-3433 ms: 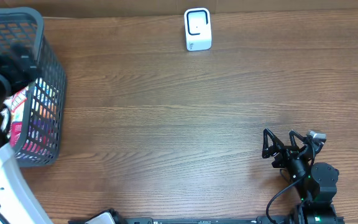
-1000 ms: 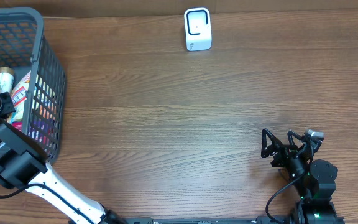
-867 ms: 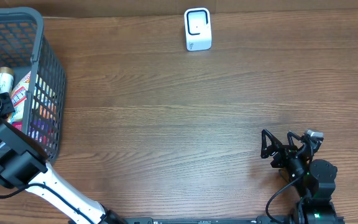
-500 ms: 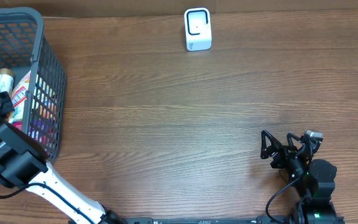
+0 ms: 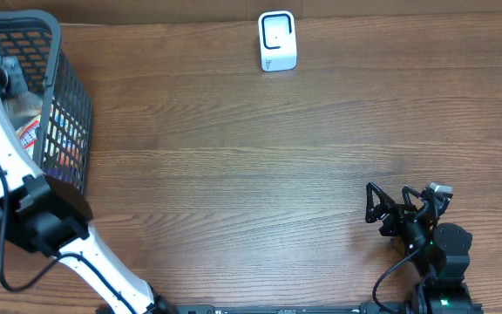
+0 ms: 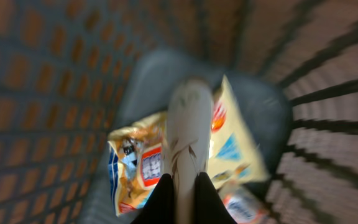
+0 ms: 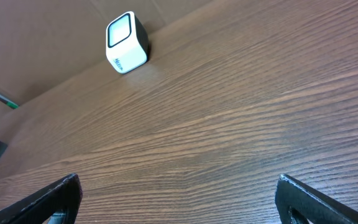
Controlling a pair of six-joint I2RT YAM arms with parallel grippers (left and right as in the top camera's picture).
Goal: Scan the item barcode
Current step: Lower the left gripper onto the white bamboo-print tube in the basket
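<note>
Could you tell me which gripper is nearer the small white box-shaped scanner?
Right. The open right gripper sits diagonally across from the scanner; the left gripper, gripping a pale item, is farther off in the grey mesh basket.

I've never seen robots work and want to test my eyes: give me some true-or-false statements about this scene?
1. The left hand is closed on a pale item inside the basket. True.
2. The right hand is gripping the scanner. False: it is open, empty and far from the scanner.
3. The scanner stands on the table near its far edge. True.
4. The basket holds nothing else. False: a yellow packet lies behind the pale item.
</note>
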